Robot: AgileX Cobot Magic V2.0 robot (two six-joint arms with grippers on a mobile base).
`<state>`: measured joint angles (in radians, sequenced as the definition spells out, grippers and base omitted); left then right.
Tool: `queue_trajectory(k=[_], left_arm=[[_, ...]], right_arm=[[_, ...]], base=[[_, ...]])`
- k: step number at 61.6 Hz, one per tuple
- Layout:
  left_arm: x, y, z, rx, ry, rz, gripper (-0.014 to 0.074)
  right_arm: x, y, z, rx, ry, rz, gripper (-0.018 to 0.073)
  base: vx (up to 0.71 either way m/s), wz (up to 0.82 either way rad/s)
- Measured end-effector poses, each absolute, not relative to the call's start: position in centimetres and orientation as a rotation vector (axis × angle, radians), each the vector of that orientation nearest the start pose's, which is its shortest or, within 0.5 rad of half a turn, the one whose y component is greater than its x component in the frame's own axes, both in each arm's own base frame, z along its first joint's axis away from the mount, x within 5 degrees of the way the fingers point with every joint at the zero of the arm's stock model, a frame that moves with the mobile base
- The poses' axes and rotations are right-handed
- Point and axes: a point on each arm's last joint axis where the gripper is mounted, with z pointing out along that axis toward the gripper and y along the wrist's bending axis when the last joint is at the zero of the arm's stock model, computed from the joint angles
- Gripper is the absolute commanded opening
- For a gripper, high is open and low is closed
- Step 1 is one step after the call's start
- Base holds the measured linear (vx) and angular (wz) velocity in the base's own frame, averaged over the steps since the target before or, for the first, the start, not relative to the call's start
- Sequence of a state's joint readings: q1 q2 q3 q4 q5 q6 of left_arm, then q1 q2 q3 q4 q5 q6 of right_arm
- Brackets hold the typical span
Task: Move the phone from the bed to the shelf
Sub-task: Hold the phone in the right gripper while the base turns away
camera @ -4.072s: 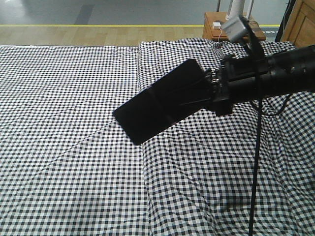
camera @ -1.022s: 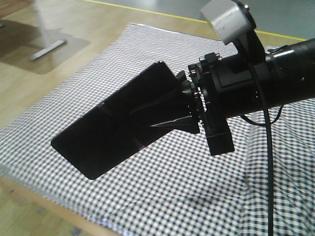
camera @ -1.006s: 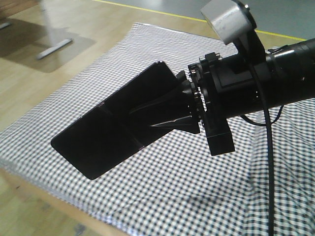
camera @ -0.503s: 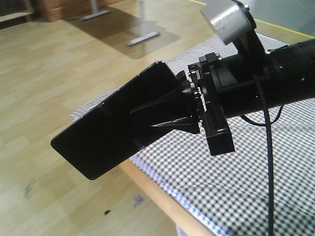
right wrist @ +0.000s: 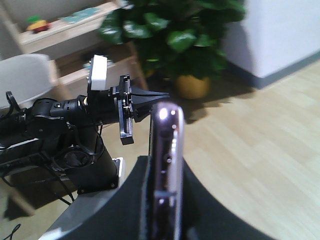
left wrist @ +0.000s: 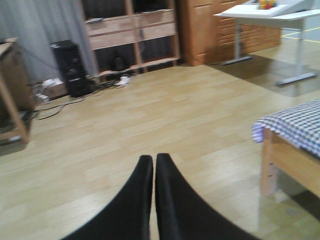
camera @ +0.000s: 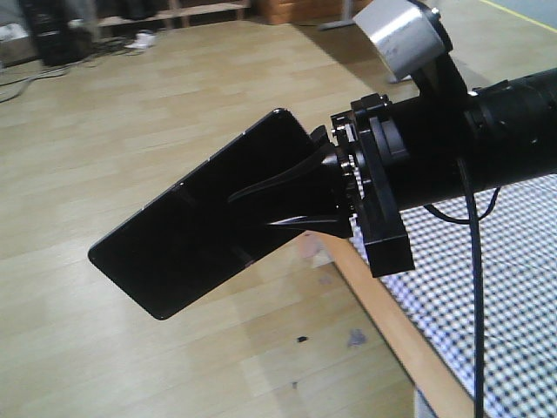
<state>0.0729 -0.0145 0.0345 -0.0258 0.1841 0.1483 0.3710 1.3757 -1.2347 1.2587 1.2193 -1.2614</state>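
Observation:
My right gripper (camera: pixel 261 209) is shut on the phone (camera: pixel 183 252), a glossy black slab with a centre crease. It holds the phone tilted in the air over the wooden floor, left of the bed (camera: pixel 513 287). In the right wrist view the phone (right wrist: pixel 167 125) stands edge-on, showing its pale rim, clamped between both fingers (right wrist: pixel 145 200). My left gripper (left wrist: pixel 153 159) is shut and empty, high over the floor. Light-wood shelving shows far ahead (left wrist: pixel 130 35) and past the left arm (right wrist: pixel 65 27). I cannot tell which is the shelf.
The bed's wooden frame corner (camera: pixel 383 313) lies just below the right arm. A black cable (camera: pixel 474 287) hangs from it. A white desk (left wrist: pixel 270 12), a black box (left wrist: pixel 72 67) with floor cables, a potted plant (right wrist: pixel 185 45) and a white chair (right wrist: pixel 27 75) stand around.
The view has swung left: the checked bed slid to the lower right and bare wooden floor now fills the frame. The phone stays in the right gripper at the same tilt.

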Motion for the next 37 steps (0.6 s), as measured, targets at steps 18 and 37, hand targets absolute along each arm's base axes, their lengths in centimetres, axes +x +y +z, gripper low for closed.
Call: queue_trajectory(k=[18, 37], left_arm=[[5.60, 0.37, 18.56, 0.046, 1.689, 0.143, 0.0001], [5.60, 0.37, 18.56, 0.046, 1.689, 0.143, 0.0001]], right_arm=[[21.70, 17.17, 38.81, -1.294, 1.637, 1.210, -0.0002], [21.69, 17.17, 38.81, -1.295, 1.637, 1.211, -0.0002]], base=[[-0.16, 0.63], [-0.12, 0.46]])
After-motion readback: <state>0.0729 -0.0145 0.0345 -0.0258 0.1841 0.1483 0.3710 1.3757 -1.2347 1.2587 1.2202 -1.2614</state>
